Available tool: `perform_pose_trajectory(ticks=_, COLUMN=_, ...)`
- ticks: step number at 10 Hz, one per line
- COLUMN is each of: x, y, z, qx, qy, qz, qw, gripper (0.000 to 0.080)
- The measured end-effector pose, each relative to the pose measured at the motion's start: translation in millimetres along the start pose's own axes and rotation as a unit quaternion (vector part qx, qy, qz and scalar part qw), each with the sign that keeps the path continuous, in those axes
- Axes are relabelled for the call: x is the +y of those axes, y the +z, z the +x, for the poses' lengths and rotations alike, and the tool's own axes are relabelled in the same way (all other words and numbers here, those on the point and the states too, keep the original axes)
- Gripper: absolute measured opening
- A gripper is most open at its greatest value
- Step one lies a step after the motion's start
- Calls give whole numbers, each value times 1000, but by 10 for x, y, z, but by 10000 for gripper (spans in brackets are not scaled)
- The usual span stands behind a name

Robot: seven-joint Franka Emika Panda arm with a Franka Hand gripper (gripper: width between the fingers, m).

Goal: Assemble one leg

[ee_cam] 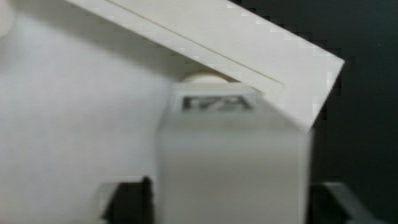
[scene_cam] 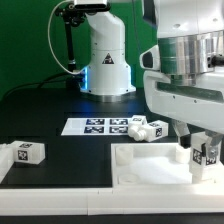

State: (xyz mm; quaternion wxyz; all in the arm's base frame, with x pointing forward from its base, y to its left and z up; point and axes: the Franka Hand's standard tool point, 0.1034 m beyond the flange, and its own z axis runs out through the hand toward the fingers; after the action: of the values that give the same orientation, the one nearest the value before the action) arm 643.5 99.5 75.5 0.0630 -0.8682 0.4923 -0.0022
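Gripper (scene_cam: 203,150) is opening around the upright leg (scene_cam: 207,153), right over the panel (scene_cam: 150,170) at its corner on the exterior view's right; in the wrist view the leg (ee_cam: 228,150) is sitting between the fingers (ee_cam: 128,200) against the panel's raised rim (ee_cam: 231,50). Beyond the panel, spare legs (scene_cam: 145,127) are lying by the marker board (scene_cam: 95,126), and one more (scene_cam: 26,152) is sitting well off the panel toward the exterior view's left.

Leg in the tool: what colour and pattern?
White leg, black-and-white square marker tag on its face; clearest in the exterior view.

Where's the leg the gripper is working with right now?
The leg is between the fingers of the gripper at the exterior view's right, standing upright over a corner of the white panel; the wrist view shows it against the panel's rim.
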Motion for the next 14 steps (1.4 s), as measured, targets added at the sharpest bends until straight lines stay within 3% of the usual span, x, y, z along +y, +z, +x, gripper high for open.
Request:
perform_pose_trajectory(ticks=1, x=-30, y=8, z=-78, qx=2, qy=-108, qz=-4, qw=994, gripper=477)
perform_pose_trajectory(ticks=2, x=-22, y=16, z=-115, qx=-8, qy=-219, qz=-6, qw=976, gripper=615)
perform_pose_trajectory(ticks=5, x=1, y=17, z=-103, qx=-14, qy=-327, qz=-9, qw=945, gripper=648)
perform_pose_trajectory(ticks=6, x=1, y=16, z=-100, qx=-11, qy=-395, qz=-12, qw=918, gripper=648)
perform_pose_trajectory(ticks=7, x=-19, y=12, z=-122, qx=-6, qy=-495, qz=-19, qw=869, gripper=648)
perform_pose_trajectory(ticks=8, x=-49, y=-1, z=-151, qx=-7, qy=-541, qz=-17, qw=841, gripper=648)
perform_pose_trajectory(ticks=9, x=-49, y=2, z=-154, qx=-8, qy=-511, qz=-15, qw=859, gripper=648)
perform_pose_trajectory(ticks=10, x=-44, y=5, z=-148, qx=-8, qy=-511, qz=-16, qw=859, gripper=519)
perform_pose_trajectory(ticks=11, x=-46, y=5, z=-152, qx=-8, qy=-498, qz=-15, qw=867, gripper=519)
perform_pose_trajectory(ticks=12, x=-48, y=6, z=-160, qx=-8, qy=-455, qz=-15, qw=890, gripper=337)
perform_pose_trajectory(ticks=13, x=-27, y=11, z=-128, qx=-6, qy=-438, qz=-18, qw=899, gripper=292)
perform_pose_trajectory(ticks=14, x=-31, y=10, z=-132, qx=-3, qy=-381, qz=-19, qw=924, gripper=292)
